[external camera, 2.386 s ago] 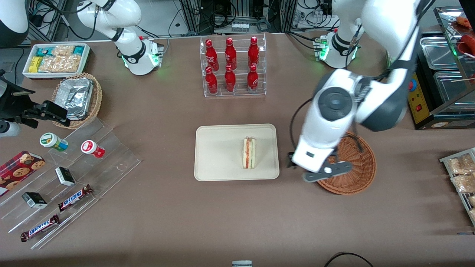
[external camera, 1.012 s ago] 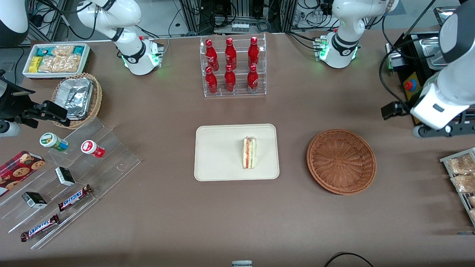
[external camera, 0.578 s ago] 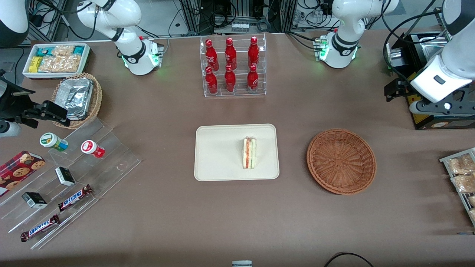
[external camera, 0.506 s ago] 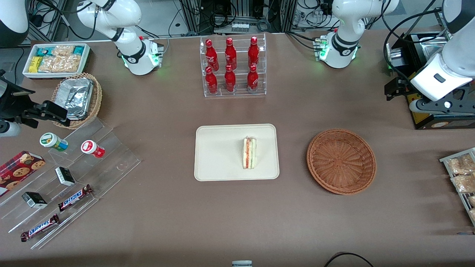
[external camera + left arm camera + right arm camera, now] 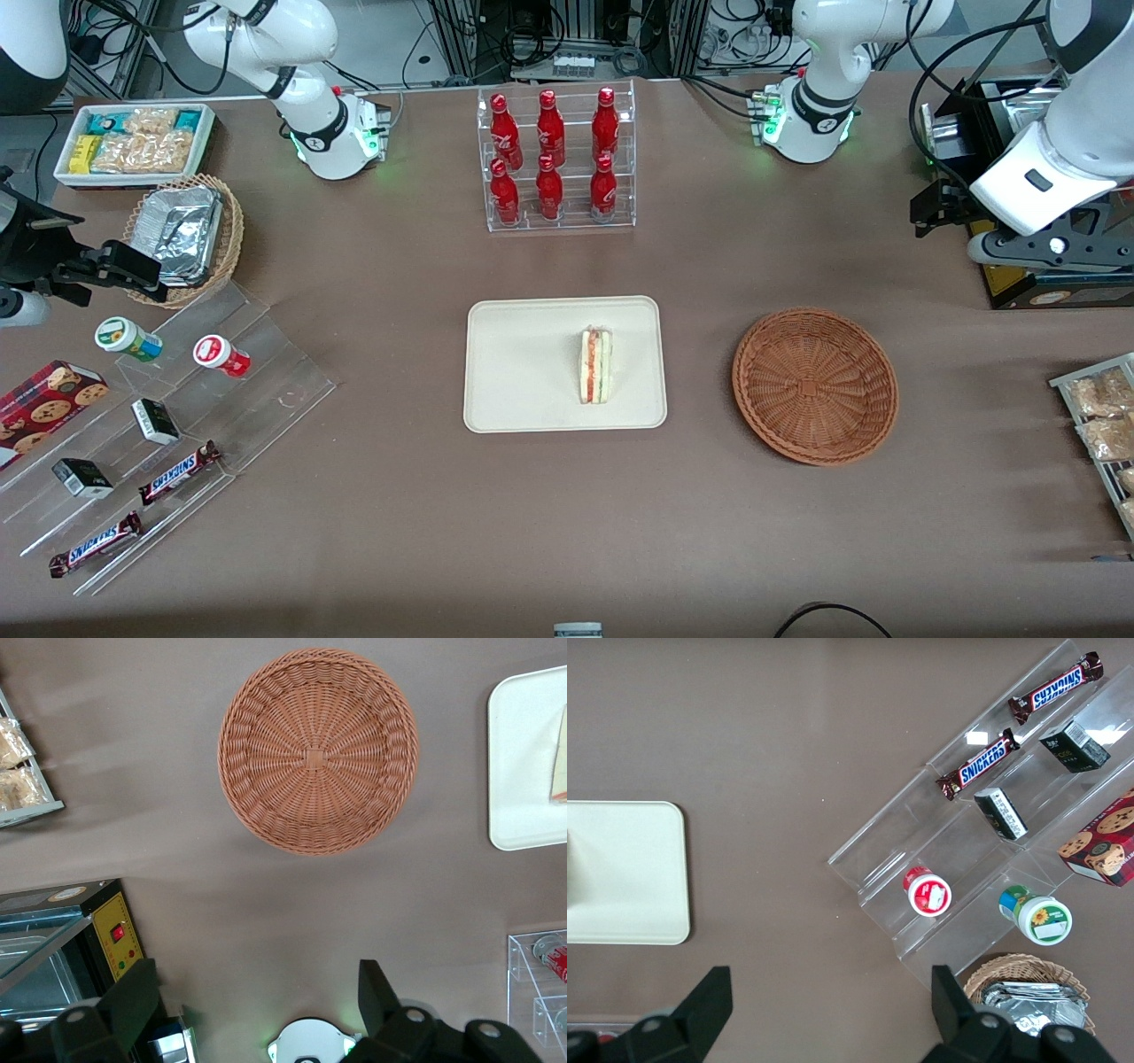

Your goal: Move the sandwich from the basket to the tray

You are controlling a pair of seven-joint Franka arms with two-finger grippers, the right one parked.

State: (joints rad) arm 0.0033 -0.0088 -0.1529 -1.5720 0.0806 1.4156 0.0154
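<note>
Your sandwich (image 5: 595, 365) sits on the tray (image 5: 523, 368), with the basket (image 5: 815, 385) beside it on the table. Your gripper (image 5: 257, 1014) is up high near the working arm's end, fingers spread wide, holding nothing

Upper chocolate bar (image 5: 1055, 688): a brown wrapper is showing "SNICKERS" in blue letters; the bar is lying on the clear stepped display stand (image 5: 983, 815).
Lower chocolate bar (image 5: 983, 764): the same "SNICKERS" wording is showing, one step farther along that stand.
Same two bars, front view: the wording is reading "SNICKERS" on the one at (image 5: 178, 472) and on the one at (image 5: 96, 543).
Other packets, bottles and boxes: their print is not reading clearly.
Gripper (image 5: 257, 1010): it is carrying no readable marking and is hanging high over the table at the working arm's end.
</note>
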